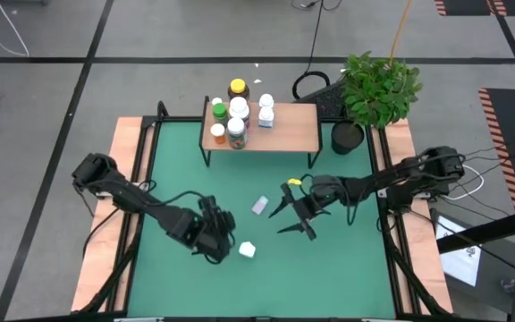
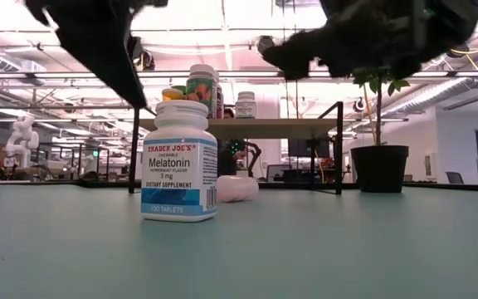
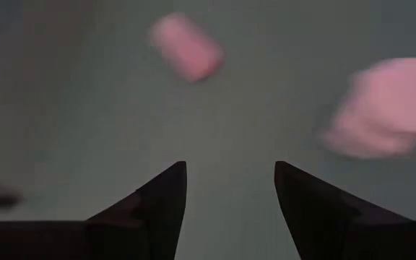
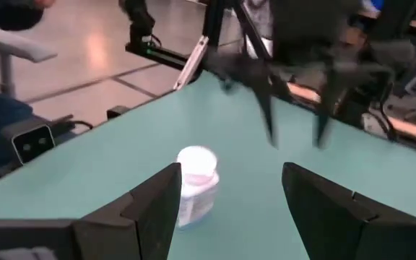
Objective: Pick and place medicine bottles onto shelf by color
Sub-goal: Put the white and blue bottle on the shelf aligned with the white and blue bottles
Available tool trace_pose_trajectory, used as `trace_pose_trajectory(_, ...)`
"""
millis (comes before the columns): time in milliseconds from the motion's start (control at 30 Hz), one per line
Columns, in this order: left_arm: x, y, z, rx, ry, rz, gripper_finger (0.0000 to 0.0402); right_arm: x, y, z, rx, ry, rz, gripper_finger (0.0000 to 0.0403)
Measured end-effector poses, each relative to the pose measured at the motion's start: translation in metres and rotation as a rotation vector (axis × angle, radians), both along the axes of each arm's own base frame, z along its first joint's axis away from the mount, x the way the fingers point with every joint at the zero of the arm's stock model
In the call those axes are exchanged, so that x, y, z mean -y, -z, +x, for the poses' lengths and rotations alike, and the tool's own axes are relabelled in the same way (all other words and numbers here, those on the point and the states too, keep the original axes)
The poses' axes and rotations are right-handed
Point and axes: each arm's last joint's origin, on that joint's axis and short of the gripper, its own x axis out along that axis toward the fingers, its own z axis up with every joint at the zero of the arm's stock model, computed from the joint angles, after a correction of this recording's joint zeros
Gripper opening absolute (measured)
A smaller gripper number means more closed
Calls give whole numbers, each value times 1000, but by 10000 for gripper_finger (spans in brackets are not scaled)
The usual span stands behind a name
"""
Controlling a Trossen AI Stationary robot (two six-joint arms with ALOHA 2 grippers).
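Note:
A white Melatonin bottle [image 1: 247,249] [image 2: 179,162] stands upright on the green mat [image 1: 347,277]. A pale lilac bottle [image 1: 259,206] [image 2: 237,188] lies on its side farther back. On the left part of the wooden shelf [image 1: 289,130] stand a green bottle [image 1: 219,112], an orange-red one [image 1: 217,135], an amber yellow-lidded one [image 1: 237,88] and white ones [image 1: 265,113]. My left gripper [image 1: 229,235] [image 3: 230,180] is open, above the mat just left of the white bottle. My right gripper [image 1: 291,220] [image 4: 230,188] is open, right of the lilac bottle, facing the white bottle [image 4: 196,184].
A potted plant in a black pot [image 1: 349,136] [image 2: 379,169] stands at the shelf's right end. Wooden side boards [image 1: 105,241] flank the mat. The right half of the shelf top [image 1: 293,125] is bare.

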Motion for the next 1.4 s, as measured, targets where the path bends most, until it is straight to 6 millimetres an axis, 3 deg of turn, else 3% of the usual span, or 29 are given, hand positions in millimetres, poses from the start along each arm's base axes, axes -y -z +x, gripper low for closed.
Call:
trace_pose_trajectory(300, 30, -11, 16, 160, 339, -131, 212, -35, 18, -21, -22, 29, 10, 236)
trace_pose_trajectory(467, 32, -19, 28, 263, 429, -231, 212, -49, 17, -24, -11, -2, 30, 236)
trace_pose_trajectory(600, 32, -19, 28, 258, 458, -216, 212, -54, 18, -25, -12, -19, 31, 236)
trace_pose_trajectory(767, 27, -6, 28, 280, 482, -197, 225, -56, 18, -26, -24, -22, 57, 236)
trace_pose_trajectory(1100, 14, 15, 26, 261, 480, -205, 320, -56, 19, -26, -44, -19, 62, 236)
trace_pose_trajectory(1400, 9, 38, 20, 315, 495, -245, 302, -56, 19, -26, -45, -18, 65, 236)
